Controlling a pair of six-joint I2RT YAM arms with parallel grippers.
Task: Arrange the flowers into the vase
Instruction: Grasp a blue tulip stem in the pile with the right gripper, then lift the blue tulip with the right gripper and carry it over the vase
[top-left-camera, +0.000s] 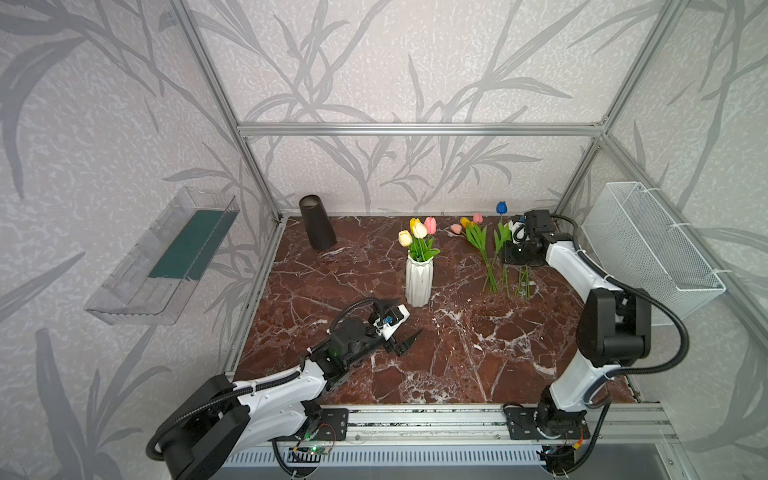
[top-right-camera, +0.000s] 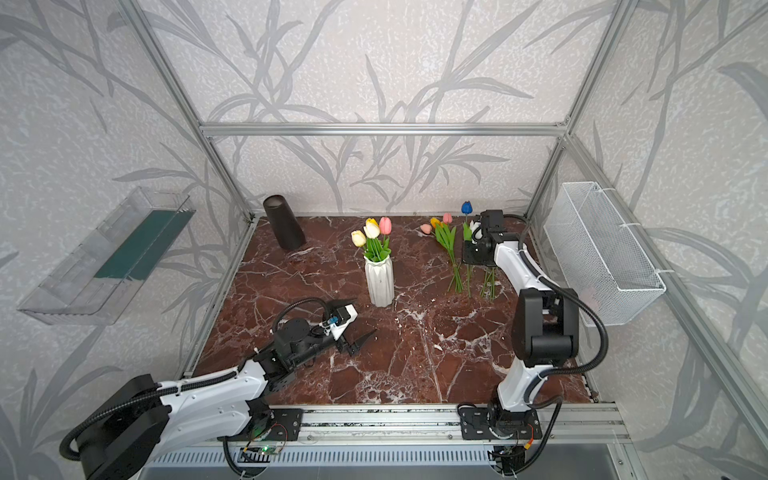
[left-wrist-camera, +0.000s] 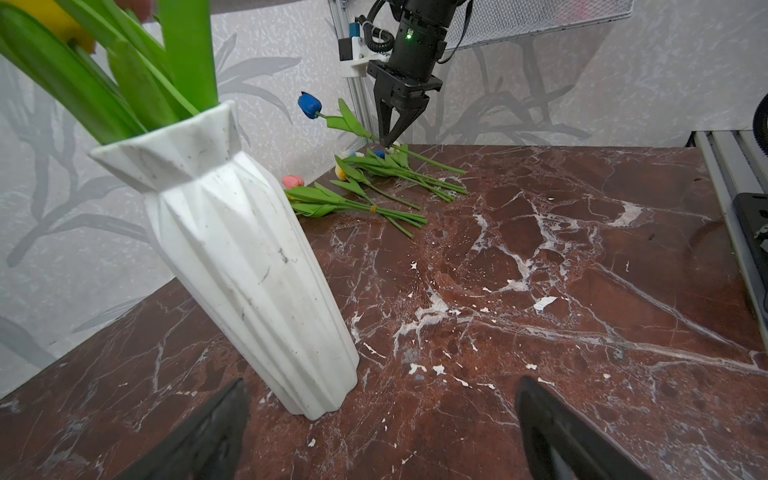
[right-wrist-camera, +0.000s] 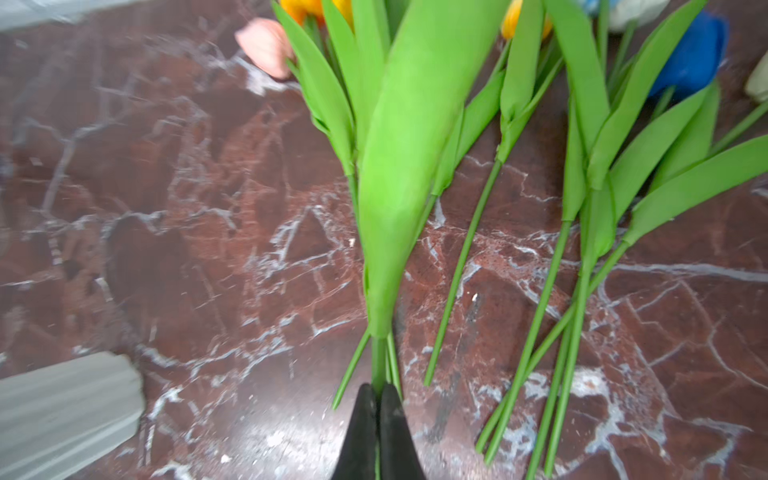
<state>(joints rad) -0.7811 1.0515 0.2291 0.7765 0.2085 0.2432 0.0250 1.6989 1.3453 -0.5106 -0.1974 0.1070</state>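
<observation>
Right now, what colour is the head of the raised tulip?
Blue; the raised tulip shows best in the left wrist view.

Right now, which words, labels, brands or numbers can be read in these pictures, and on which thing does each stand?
None can be read.
The white ribbed ceramic vase, the black tapered container, the white wire-mesh basket and the clear plastic bin show no writing.
The small circuit boards at the front rail are too small to read.
</observation>
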